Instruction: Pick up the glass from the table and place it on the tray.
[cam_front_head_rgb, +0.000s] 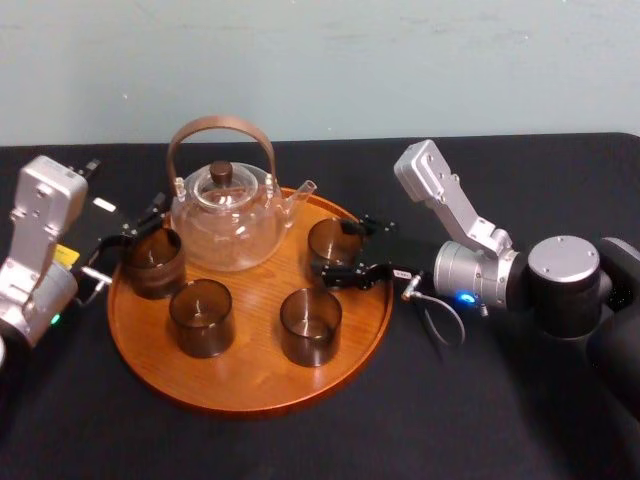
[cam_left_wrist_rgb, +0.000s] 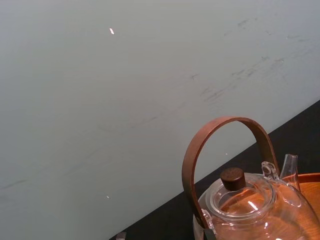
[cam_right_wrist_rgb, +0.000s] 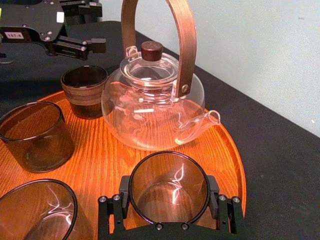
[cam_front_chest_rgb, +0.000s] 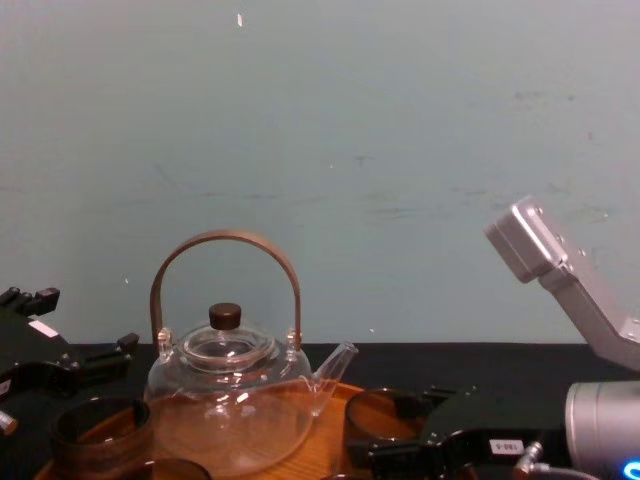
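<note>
Placing: glass on tray, release next
The right gripper fingers clasp it; spread them, lift clear; left gripper idle at tray edge, fingers apart

The right arm reaches in from the right, low over the bench. Its silver link angles up toward the far side, and a blue light shows on the joint. The right gripper points left and lies level. Its fingers are spread wide and set against either side of a glass, gripping it. The left arm stands at the left edge with its silver link near upright. The left gripper points right, low at the far left, its fingers apart with nothing between them.
</note>
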